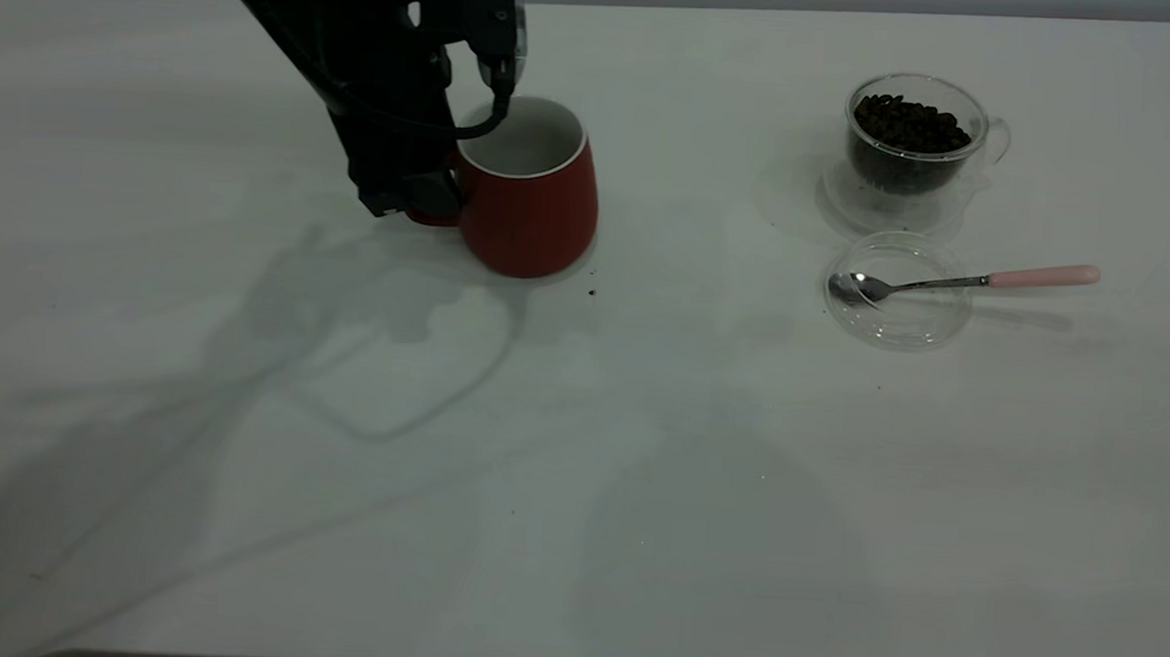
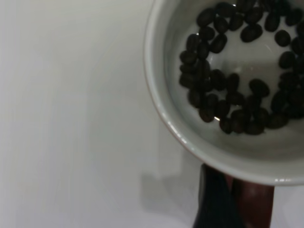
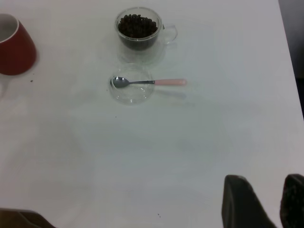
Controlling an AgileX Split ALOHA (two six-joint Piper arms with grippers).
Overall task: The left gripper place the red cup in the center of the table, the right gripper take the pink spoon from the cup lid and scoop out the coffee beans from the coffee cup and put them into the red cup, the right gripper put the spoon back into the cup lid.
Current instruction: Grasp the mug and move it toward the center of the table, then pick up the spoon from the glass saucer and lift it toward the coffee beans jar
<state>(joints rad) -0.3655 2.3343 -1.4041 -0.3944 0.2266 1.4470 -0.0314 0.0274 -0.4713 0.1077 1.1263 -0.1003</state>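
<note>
Nearest the camera in the left wrist view was the red cup point(image 2: 223, 156), white-glazed inside, with a loose layer of coffee beans point(image 2: 237, 71) across its bottom. The left tool point(image 1: 422, 195) was at the cup's handle point(image 2: 254, 204): one dark finger point(image 2: 213, 202) lay against the handle, and the exterior view showed the tool's tip around the handle at the cup's side. Grip judged as clenched on the handle, though the second finger was hidden.

The cup stood upright on the surface point(image 1: 578, 468), left of centre and toward the far side. Holding by the handle kept the mouth unobstructed, which would suit pouring from a spoon. A few dark specks point(image 1: 592, 292) lay on the surface just beside the cup's base; probably stray bean fragments, too small to tell.

Well apart to the right stood the glass coffee cup point(image 1: 918, 136), filled nearly to the rim with beans, resting on a clear saucer point(image 1: 852, 204). Just in front of it lay the clear cup lid point(image 1: 897, 290), with the pink spoon point(image 1: 968, 280) bowl-down in it and the pink handle sticking out over the rim, easy to pick from that side.

The right tool point(image 3: 266, 199) hung well back from these items, fingers parted, grasping nothing. It appeared only in its own wrist view.
</note>
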